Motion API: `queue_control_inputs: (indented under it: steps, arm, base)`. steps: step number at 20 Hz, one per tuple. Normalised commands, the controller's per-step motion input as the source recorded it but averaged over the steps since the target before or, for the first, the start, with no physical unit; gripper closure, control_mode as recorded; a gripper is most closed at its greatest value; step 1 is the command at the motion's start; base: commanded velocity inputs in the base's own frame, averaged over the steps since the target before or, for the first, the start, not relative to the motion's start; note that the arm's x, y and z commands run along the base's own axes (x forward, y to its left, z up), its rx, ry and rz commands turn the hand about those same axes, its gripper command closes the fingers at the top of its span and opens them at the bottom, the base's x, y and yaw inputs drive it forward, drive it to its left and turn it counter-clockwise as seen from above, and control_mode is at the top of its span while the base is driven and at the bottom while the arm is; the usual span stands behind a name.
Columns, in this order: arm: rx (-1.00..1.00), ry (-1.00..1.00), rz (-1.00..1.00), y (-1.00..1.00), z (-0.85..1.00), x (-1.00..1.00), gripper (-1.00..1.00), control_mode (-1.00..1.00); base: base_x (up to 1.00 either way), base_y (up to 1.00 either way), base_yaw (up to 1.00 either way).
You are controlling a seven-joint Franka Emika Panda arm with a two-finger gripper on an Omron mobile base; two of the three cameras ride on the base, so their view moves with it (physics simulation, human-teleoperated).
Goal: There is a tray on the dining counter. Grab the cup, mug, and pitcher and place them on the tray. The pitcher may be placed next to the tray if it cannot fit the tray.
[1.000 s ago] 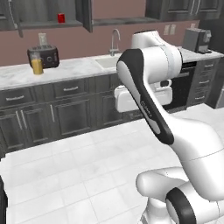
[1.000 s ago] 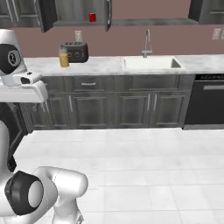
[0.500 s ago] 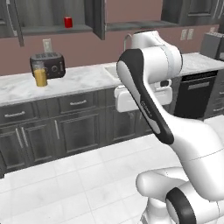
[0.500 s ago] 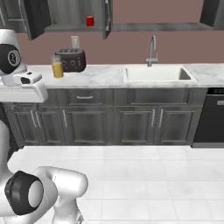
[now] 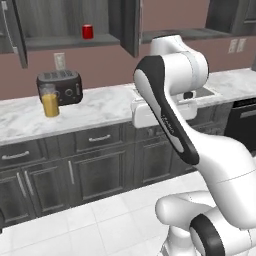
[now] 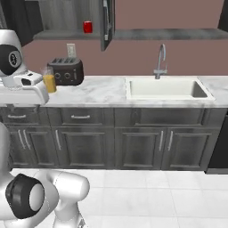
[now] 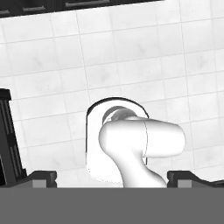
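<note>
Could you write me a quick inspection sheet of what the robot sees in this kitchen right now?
Surface: marble worktop over dark drawer fronts.
Job's things: pitcher upright on the worktop beside the toaster; mug on the open cupboard shelf above.
Clutter: nothing seen beyond the toaster.
Grippers: gripper open, empty, pointing down at the tiled floor.
Cables: nothing seen.
Surroundings: sink with tap, wall sockets.

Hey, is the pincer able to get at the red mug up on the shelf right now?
Probably not yet. The mug sits high on the open cabinet shelf, while the pincer points down at the floor, wide open.
</note>
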Motion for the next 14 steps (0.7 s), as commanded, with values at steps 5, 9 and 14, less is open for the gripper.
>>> queue_control_inputs:
  steps: [5,9,14]
  arm:
    - [0.0,0.0,0.0,0.0,0.0,0.0,-1.0,1.0]
    - [0.0,0.0,0.0,0.0,0.0,0.0,-1.0,1.0]
    - [0.0,0.0,0.0,0.0,0.0,0.0,-1.0,1.0]
  base:
    - [0.83,0.0,0.04]
    - [0.56,-0.02,0.03]
    - [0.54,-0.06,0.05]
